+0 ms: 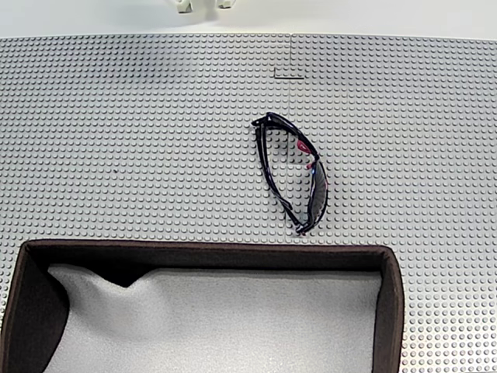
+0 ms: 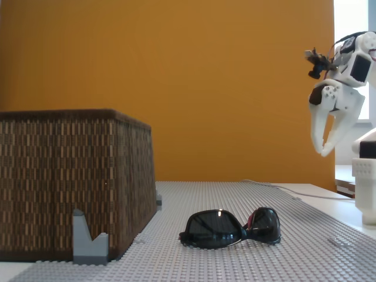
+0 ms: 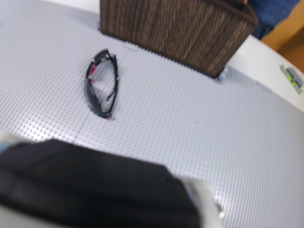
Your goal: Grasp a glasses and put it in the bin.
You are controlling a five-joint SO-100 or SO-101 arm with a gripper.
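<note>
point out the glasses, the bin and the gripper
glasses (image 1: 316,183): a fixed view from above, on the dark lens.
bin (image 2: 64,176): a fixed view from the side, on the woven brown wall.
gripper (image 2: 326,150): the same side view, between the white fingertips.

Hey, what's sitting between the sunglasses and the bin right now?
Nothing: in a fixed view from above, only bare studded baseplate separates the glasses from the bin.

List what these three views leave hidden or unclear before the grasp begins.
- Bin: its near side is cut off by the bottom edge of a fixed view; in the side fixed view its wall hides the inside.
- Gripper: the arm behind it runs off the right edge.
- Glasses: soft in the wrist view, details unreadable.
- A dark blurred shape blocks the wrist view's lower part.
</note>
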